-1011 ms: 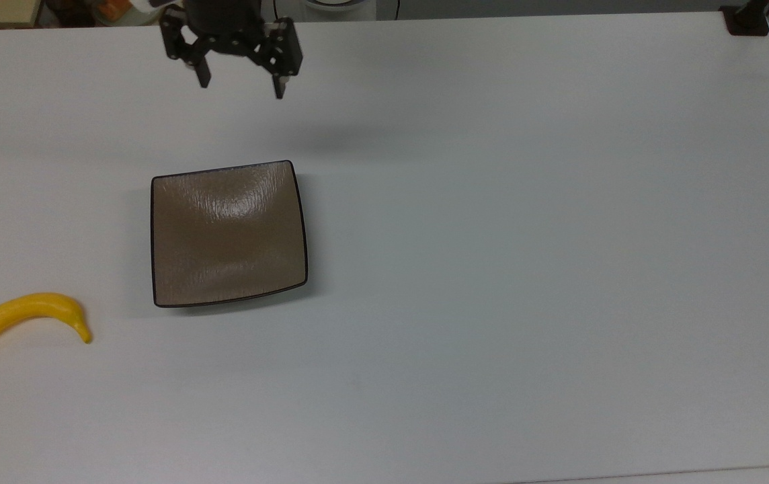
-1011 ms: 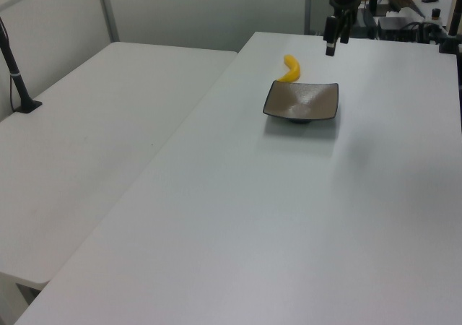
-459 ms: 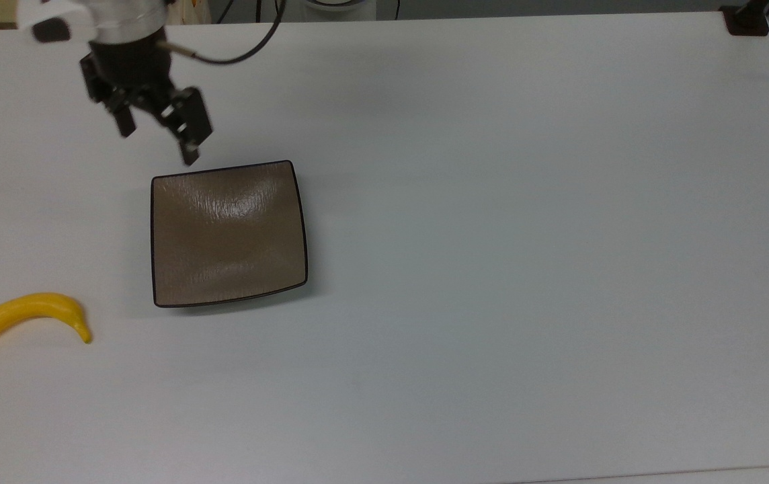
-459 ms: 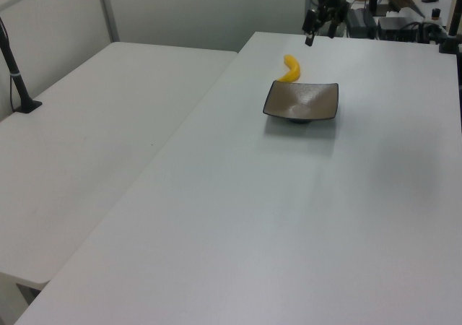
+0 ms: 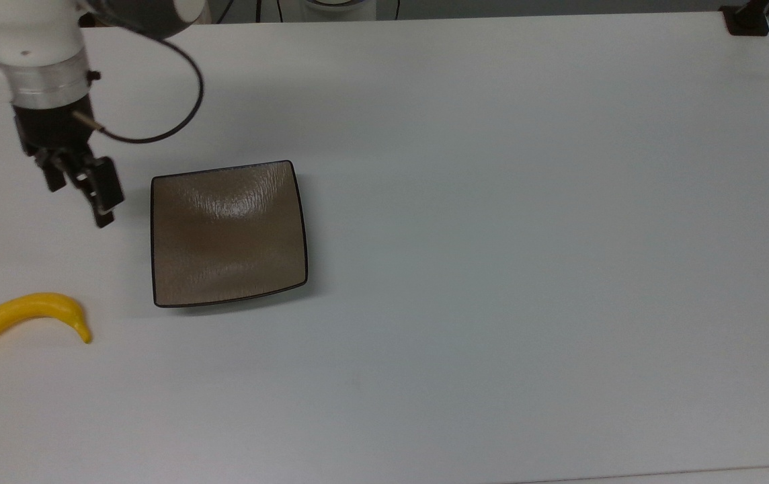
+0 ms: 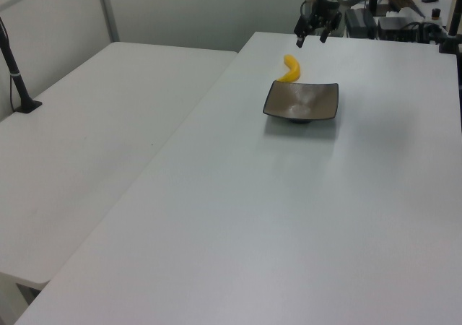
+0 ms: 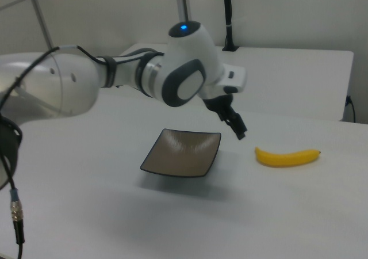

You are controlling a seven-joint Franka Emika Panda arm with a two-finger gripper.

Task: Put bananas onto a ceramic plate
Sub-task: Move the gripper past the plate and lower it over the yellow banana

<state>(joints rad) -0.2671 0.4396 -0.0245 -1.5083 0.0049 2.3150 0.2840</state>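
Top view has my pincer (image 5: 82, 195) spread, holding nothing, beside the plate (image 5: 226, 232). Banana (image 5: 18, 319) lies on the table, off it. I'm approaching; next, descend astride it.

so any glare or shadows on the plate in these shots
Top view: a pale glare streak sits on the ceramic plate near its upper edge, with a soft shadow along its right and lower sides. Right view: a faint shadow lies on the table below the plate. Left view: a small highlight at its centre.
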